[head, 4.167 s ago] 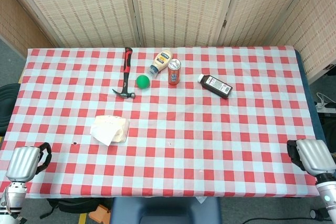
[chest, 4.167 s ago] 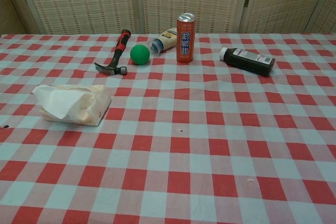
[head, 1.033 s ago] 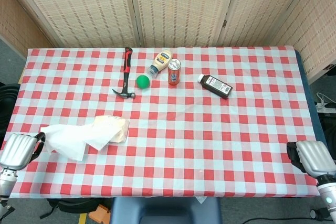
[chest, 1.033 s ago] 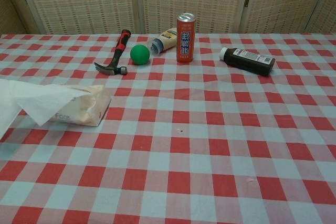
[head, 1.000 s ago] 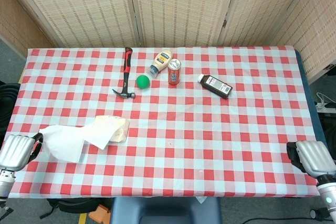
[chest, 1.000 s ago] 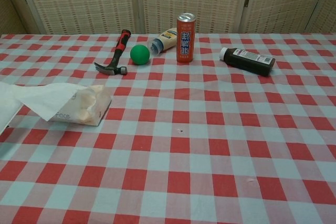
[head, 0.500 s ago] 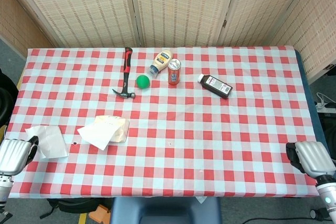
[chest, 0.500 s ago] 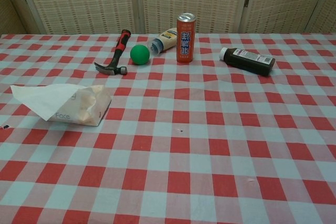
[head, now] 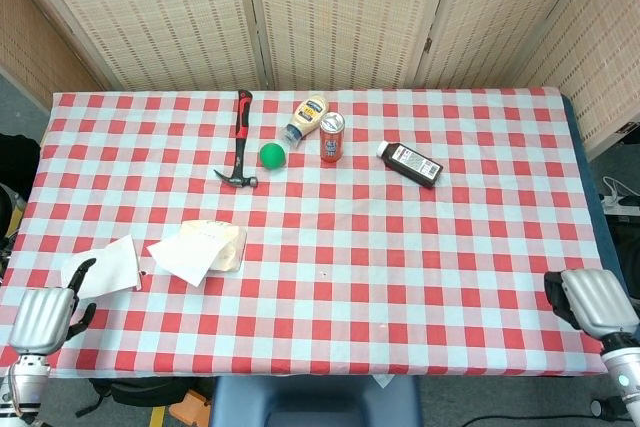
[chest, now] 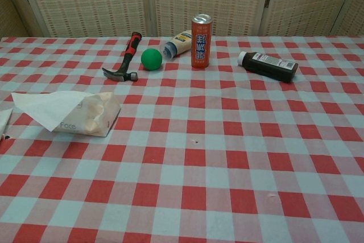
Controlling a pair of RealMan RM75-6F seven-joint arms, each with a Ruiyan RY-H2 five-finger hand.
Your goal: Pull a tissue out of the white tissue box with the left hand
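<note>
The white tissue box (head: 222, 245), a soft pack, lies on the checked cloth at the left, with a fresh tissue (head: 182, 255) sticking out of it toward the left. In the chest view the box (chest: 91, 115) shows the same tissue (chest: 42, 106) fanned out to the left. A pulled-out tissue (head: 105, 267) lies flat on the table, left of the box. My left hand (head: 45, 315) is at the table's front left corner, fingers spread, one fingertip by the loose tissue's left edge. My right hand (head: 595, 299) hangs off the front right corner, its fingers closed.
At the back stand a hammer (head: 240, 142), a green ball (head: 272, 155), a lying mayonnaise bottle (head: 308, 117), an orange can (head: 332, 137) and a dark bottle (head: 410, 163). Woven screens close off the rear.
The left hand drew a tissue out leftward, then dropped back toward the front corner with its fingers spread. The tissue now lies on the cloth. The right hand stayed put.
</note>
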